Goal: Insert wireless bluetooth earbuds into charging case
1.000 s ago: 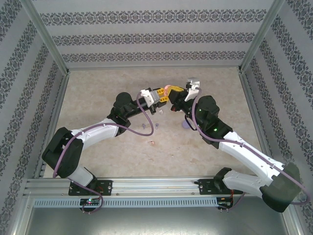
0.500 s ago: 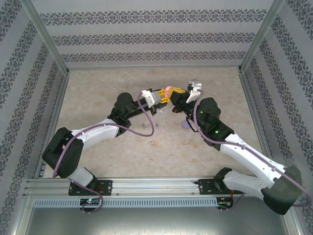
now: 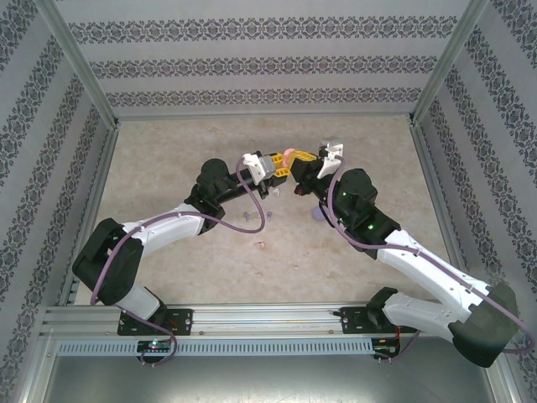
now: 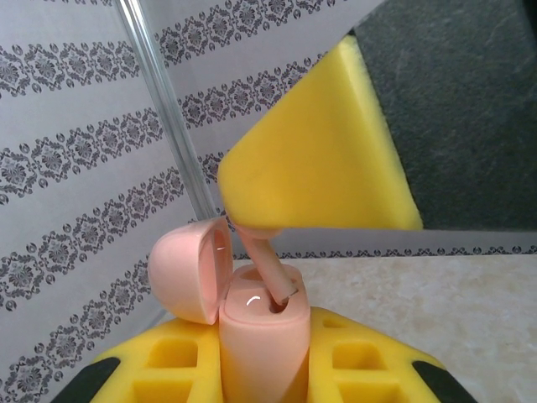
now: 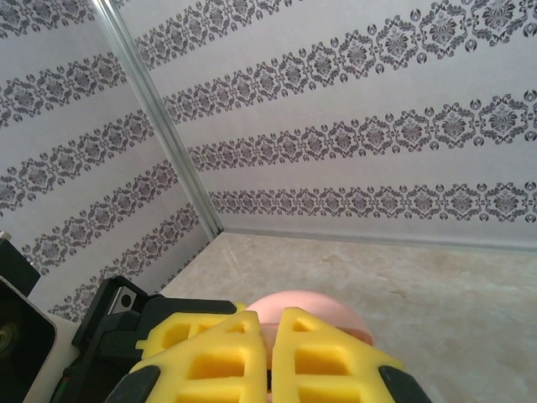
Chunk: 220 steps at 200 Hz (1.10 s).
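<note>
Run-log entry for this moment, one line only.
left end effector: shut on pink case, lid open | right end effector: shut on pink earbud, stem tip in case | phase: insertion

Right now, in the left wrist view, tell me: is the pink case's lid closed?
No, the lid of the pink case stands swung open, with a pink earbud poking into its socket.

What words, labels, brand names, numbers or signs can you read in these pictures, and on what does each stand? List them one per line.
No text can be read in these pictures.
Pink charging case: plain, no brand or label shows.
Pink earbud: plain.
Wallpaper: floral ornament in bands, no letters.
Left arm and right arm: any marking is too small to read.
</note>
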### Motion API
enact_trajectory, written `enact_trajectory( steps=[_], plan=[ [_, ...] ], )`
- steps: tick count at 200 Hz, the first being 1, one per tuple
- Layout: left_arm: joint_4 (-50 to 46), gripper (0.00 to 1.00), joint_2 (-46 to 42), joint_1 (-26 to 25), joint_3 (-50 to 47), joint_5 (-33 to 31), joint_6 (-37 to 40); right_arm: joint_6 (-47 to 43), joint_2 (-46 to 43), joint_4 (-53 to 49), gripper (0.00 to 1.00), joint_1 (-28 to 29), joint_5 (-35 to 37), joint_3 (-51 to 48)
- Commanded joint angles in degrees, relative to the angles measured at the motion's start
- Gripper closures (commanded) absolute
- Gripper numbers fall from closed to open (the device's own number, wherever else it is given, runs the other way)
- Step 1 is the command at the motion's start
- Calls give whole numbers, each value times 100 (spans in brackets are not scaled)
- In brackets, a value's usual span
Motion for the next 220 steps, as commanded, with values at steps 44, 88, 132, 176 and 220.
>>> enact_trajectory(
  steps=[44, 88, 132, 176, 220],
  plan=[
    [750, 100, -88, -26, 418, -587, -735, -199, -24, -360, 100, 224, 17, -369],
    [638, 100, -55, -31, 530, -690, -939, -192, 22, -359, 100, 233, -109, -383],
    [525, 100, 9, -46, 526, -654, -737, -153, 196, -492, 100, 284, -96, -272],
    [407, 100, 142, -83, 465, -642, -466, 14, 325, -876, 100, 438, 426, -91],
    [612, 100, 357, -83, 327, -752, -480, 557, 415, -1125, 82, 640, 1015, 62]
  ],
)
